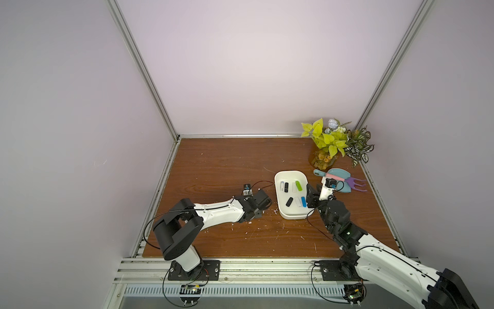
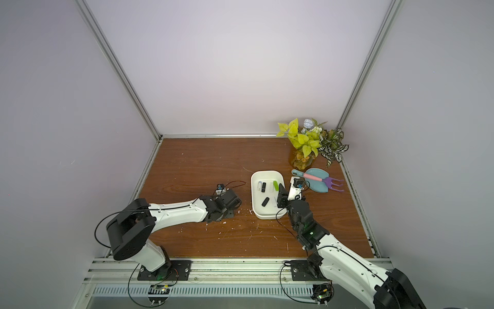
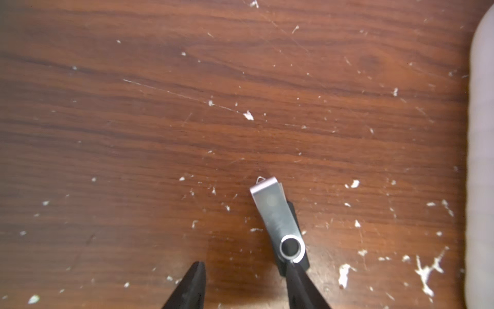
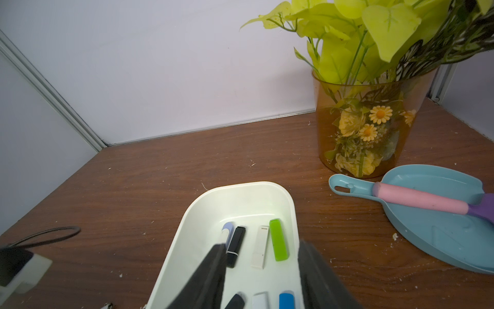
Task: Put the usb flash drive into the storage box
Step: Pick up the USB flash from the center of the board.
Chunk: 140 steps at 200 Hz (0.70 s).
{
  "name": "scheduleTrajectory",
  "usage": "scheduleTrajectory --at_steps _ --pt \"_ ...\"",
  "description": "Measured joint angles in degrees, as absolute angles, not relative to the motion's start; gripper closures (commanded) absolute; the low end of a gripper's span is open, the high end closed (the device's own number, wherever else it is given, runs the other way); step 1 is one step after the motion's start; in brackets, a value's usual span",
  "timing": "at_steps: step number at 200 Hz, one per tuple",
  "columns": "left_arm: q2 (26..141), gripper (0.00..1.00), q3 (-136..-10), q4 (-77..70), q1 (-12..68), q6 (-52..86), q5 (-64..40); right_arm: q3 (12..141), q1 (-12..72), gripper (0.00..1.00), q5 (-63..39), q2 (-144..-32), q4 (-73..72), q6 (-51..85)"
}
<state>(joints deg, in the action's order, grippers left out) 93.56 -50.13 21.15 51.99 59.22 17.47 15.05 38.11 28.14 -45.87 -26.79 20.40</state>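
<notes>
Progress: other drives [image 1: 298, 185] already lie in the box [image 1: 277, 192]. One swivel drive [image 3: 278, 222] is not yet in. It lies flat on the bench [image 1: 213, 166], mid-board, near the box's left wall and clear of it.

The left gripper [image 3: 244, 267] is part open and holds nothing. One fingertip [image 3: 294, 273] is over the drive's pivot end, which sits off the gap. The right gripper [image 4: 262, 243] is part open and empty, above the box.

The drive's long axis apparently runs along that wall, slightly skewed. The clip's closed end points away from the fingers.
</notes>
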Motion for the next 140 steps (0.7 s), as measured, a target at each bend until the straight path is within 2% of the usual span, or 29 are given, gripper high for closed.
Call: scheduleTrajectory --at_steps 140 --pt "99.9 0.55 -55.4 18.3 51.1 56.6 17.0 15.0 38.1 0.51 28.0 -47.0 -27.0 20.4"
